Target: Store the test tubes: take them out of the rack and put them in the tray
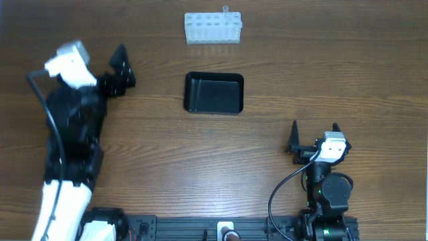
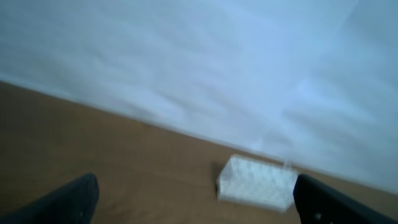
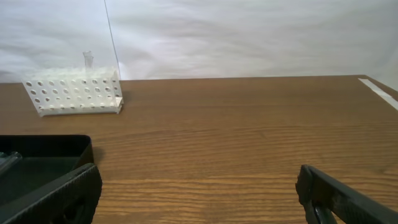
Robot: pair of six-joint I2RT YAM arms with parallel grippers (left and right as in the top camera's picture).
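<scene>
The white test tube rack (image 1: 212, 29) stands at the far middle of the table, and one clear tube (image 1: 225, 9) rises from its right end. The rack (image 3: 74, 93) and that tube (image 3: 87, 60) also appear in the right wrist view. The black tray (image 1: 214, 93) lies in front of the rack; a pale glint shows inside it, and I cannot tell what it is. My left gripper (image 1: 124, 67) is open, lifted at the left, facing the rack (image 2: 256, 183). My right gripper (image 1: 314, 130) is open, low at the near right, with nothing between its fingers.
Bare wooden table lies between the tray (image 3: 43, 155) and both grippers. A white backdrop hangs behind the table's far edge. A strip of pale tape (image 3: 379, 92) lies on the table at the right.
</scene>
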